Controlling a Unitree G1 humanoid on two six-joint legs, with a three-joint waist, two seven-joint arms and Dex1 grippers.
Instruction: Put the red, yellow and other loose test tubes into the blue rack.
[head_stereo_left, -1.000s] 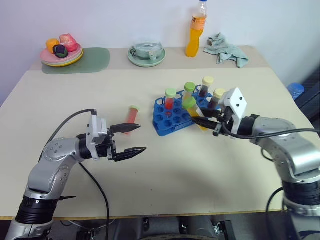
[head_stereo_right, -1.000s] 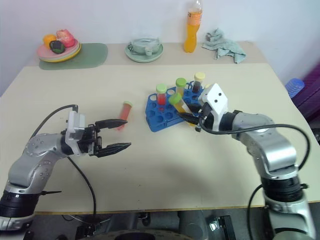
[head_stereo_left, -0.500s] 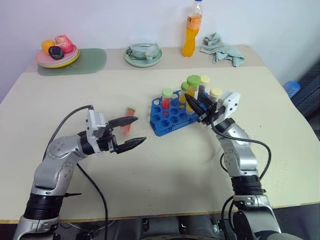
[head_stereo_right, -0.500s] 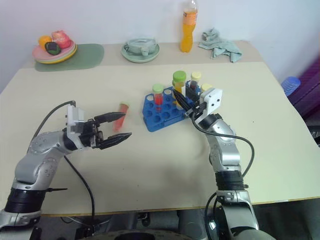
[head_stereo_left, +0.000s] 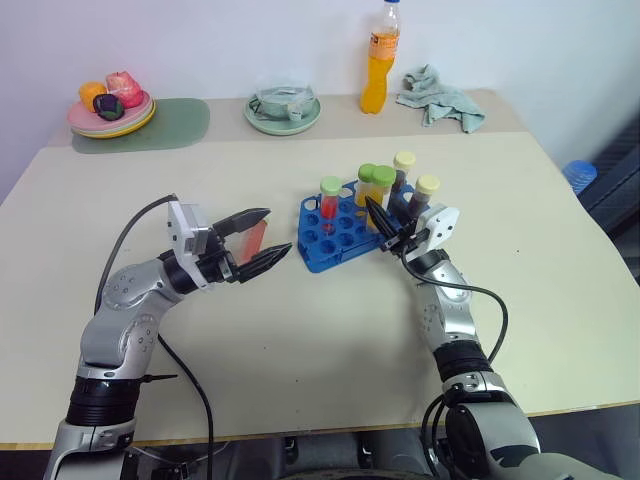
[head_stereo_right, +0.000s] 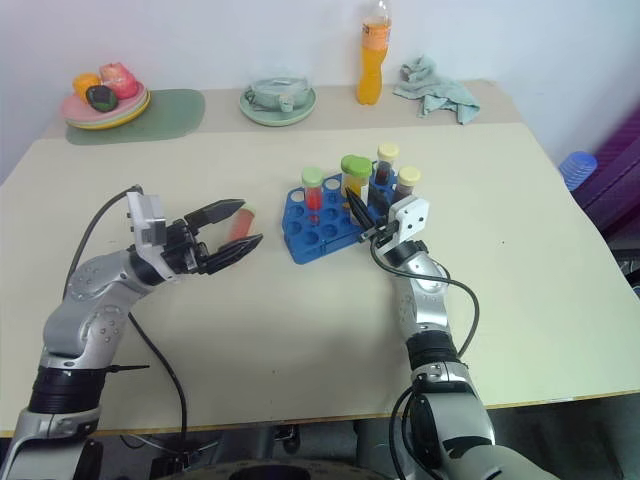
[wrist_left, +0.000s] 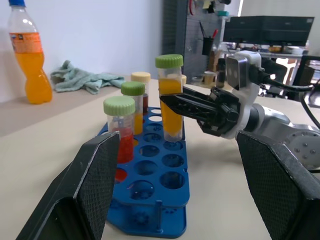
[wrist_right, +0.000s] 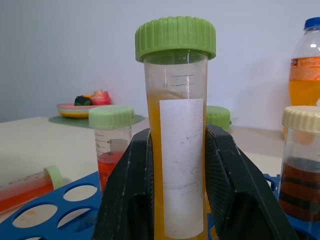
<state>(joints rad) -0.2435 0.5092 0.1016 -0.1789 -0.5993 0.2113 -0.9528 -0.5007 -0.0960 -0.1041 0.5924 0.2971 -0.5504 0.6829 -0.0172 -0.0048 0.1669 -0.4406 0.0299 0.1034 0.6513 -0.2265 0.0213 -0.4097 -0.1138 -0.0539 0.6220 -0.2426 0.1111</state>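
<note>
Four tubes are standing in the blue rack (head_stereo_left: 335, 235) mid-desk. The right hand (head_stereo_left: 382, 224) is gripping the yellow tube (head_stereo_left: 384, 195) upright over it; the left hand (head_stereo_left: 252, 240) is gaping near the loose red tube (head_stereo_right: 238, 223).

You have the rack (head_stereo_left: 340, 232) mid-tabletop (head_stereo_left: 300, 330), tubes standing in it. One loose tube (head_stereo_left: 255, 236) lies just left of it. Behind stand a bottle (head_stereo_left: 375, 60), bowl (head_stereo_left: 283, 108) and plate (head_stereo_left: 110, 112).
</note>
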